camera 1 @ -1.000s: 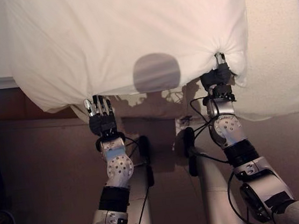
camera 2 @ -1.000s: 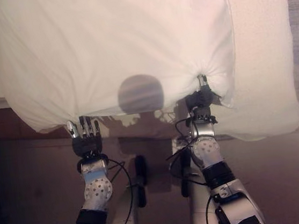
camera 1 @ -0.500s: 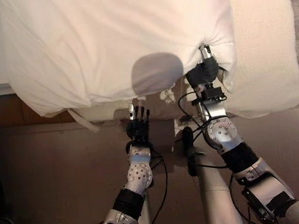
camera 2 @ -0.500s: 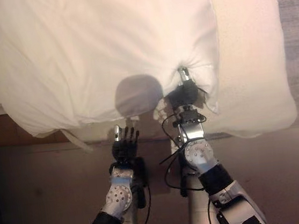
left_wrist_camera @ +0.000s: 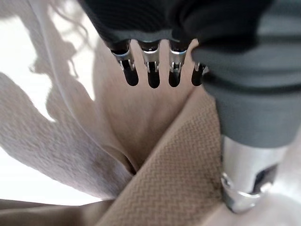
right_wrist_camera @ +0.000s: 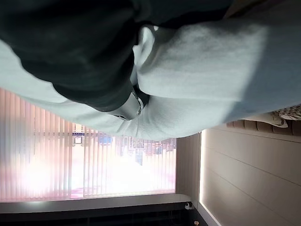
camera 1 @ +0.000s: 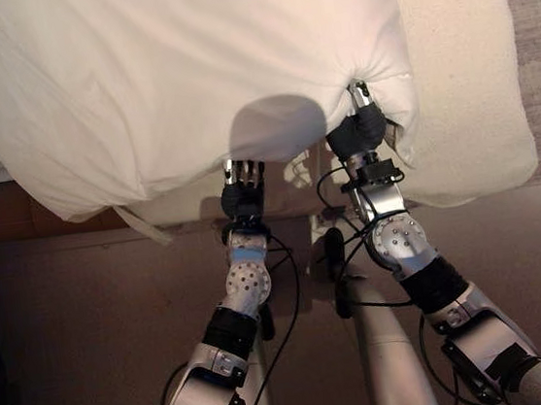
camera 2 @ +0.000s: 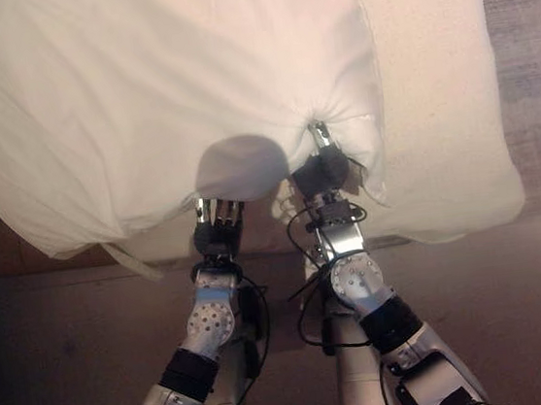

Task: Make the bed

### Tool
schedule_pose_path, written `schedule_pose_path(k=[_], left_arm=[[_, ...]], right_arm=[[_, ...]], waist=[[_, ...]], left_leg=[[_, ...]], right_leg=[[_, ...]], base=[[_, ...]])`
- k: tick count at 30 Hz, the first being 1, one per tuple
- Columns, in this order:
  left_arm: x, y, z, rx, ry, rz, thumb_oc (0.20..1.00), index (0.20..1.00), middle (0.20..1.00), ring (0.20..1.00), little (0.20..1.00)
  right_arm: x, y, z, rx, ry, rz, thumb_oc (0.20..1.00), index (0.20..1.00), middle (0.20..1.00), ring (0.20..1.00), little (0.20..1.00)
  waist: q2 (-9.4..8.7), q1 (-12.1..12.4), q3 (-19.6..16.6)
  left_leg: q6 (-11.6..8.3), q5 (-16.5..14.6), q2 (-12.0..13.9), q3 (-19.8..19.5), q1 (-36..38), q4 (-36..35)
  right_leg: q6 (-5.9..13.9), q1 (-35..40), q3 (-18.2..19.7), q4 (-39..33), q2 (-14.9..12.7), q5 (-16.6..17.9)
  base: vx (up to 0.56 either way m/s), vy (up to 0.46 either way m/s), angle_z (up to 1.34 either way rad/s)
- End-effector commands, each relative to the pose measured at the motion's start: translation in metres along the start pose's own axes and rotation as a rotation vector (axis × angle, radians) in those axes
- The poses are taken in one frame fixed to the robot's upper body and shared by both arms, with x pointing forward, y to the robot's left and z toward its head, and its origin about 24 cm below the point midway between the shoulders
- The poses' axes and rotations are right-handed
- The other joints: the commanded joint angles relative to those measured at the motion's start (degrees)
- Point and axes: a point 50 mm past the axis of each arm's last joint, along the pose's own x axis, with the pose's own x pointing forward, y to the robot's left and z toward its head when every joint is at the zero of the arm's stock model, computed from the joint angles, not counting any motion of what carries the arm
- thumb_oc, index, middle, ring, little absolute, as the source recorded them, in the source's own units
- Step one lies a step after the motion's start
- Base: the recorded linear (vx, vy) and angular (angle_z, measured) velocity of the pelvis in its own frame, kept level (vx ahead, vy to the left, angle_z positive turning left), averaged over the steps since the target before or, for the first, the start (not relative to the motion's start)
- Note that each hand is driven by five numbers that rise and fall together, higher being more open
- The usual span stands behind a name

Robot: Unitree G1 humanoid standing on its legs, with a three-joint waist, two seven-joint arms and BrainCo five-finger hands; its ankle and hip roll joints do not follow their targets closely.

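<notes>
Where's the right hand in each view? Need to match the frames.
Left eye view: right hand right of centre, pinching the white pillow by its near edge.
Right eye view: right hand just right of centre, same bunched pillow edge.
Right wrist view: dark cover, fingers curled in pillow fabric.
Shared landmark: the gathered pillow puckers.

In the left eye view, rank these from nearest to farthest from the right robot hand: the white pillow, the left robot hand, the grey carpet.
1. White pillow: bunched in the right robot hand.
2. Left robot hand: beside it, at the pillow's near edge.
3. Grey carpet: far right, past the bed.
</notes>
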Motion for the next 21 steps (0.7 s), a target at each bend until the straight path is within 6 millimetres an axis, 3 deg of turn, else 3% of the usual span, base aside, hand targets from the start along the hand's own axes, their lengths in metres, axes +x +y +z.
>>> schedule_pose_path(k=[1,12,21], left_arm=[[-0.003,-0.007,0.015,-0.033,-0.082,-0.094,1.0,1.0,1.0,1.0,1.0],[-0.007,-0.001,0.062,-0.069,-0.278,-0.121,1.0,1.0,1.0,1.0,1.0],[-0.008,0.015,0.073,-0.064,-0.309,-0.087,1.0,1.0,1.0,1.0,1.0]], right_arm=[[0.001,0.044,0.001,0.07,-0.061,0.256,0.2,0.2,0.2,0.2,0.2],[-0.005,0.045,0.012,0.04,-0.094,0.257,0.2,0.2,0.2,0.2,0.2],[-0.008,0.048,0.011,0.029,-0.084,0.271,0.2,0.2,0.2,0.2,0.2]], waist=[[-1.39,-0.7,-6.7],[-1.71,0.2,-7.5],[-2.16,0.5,-7.8]], left_leg=[[-0.67,1.5,0.3,-0.2,-3.3,-1.3],[-0.67,1.8,0.2,-0.5,-4.1,-1.2],[-0.58,1.7,0.3,-0.7,-4.1,-1.1]], right_leg=[[6.55,0.0,-0.4,-1.0,-1.1,-1.2],[6.36,-0.7,-0.8,-0.8,-1.0,-1.1],[6.24,-0.4,-0.9,-1.0,-1.1,-1.2]], base=[[0.01,-0.005,-0.05],[0.0,-0.001,-0.01],[0.0,0.0,0.0]])
